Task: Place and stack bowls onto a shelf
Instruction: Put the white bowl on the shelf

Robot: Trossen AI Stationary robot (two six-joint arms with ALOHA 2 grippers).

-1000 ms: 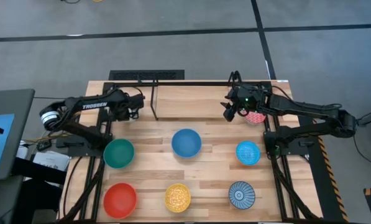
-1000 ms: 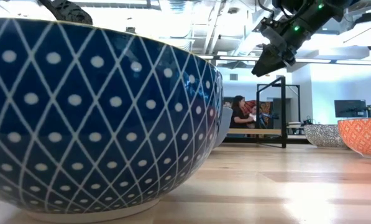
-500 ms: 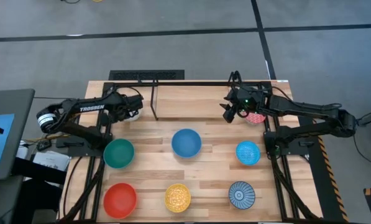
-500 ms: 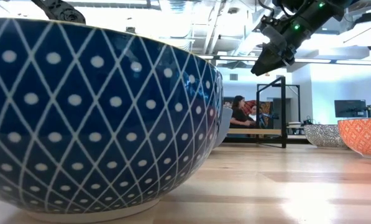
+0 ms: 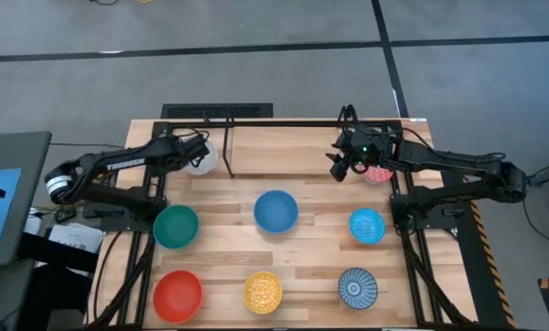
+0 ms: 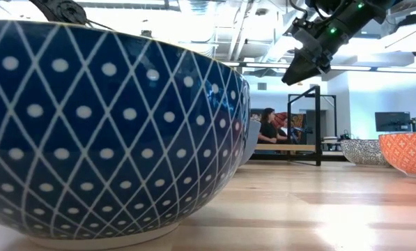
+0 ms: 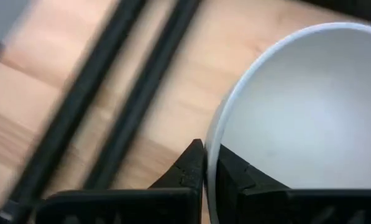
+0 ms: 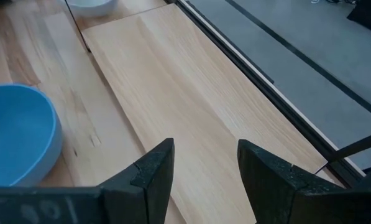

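The white bowl (image 5: 203,163) is at the far left, beside the left end of the shelf (image 5: 292,147), with my left gripper (image 5: 192,157) shut on its rim. My right gripper (image 5: 341,167) hangs open over the shelf's right end and holds nothing; the bare shelf board (image 8: 197,106) lies below its fingers. A red-pink patterned bowl (image 5: 379,173) sits just right of it. On the table stand the green (image 5: 176,226), blue (image 5: 276,211), speckled light blue (image 5: 367,225), red (image 5: 177,294), yellow (image 5: 263,291) and blue-white patterned (image 5: 358,287) bowls. My left gripper pinches the white bowl's rim (image 7: 211,140) on the side nearest the arm, one finger (image 7: 191,167) outside the wall and one finger (image 7: 235,171) inside. The fingers slant down onto it from the table's left. Whether the bowl is lifted off the table I cannot tell.
Black wire uprights (image 5: 229,147) stand at the shelf's left end, close to the white bowl. The blue-white patterned bowl (image 6: 110,132) fills the low view's left. People (image 6: 270,125) sit in the room far behind the table.
My left arm has moved a little toward the table's far side and its wrist has turned and tipped, so more of the white bowl shows beside the shelf's left end. My right arm has kept still.
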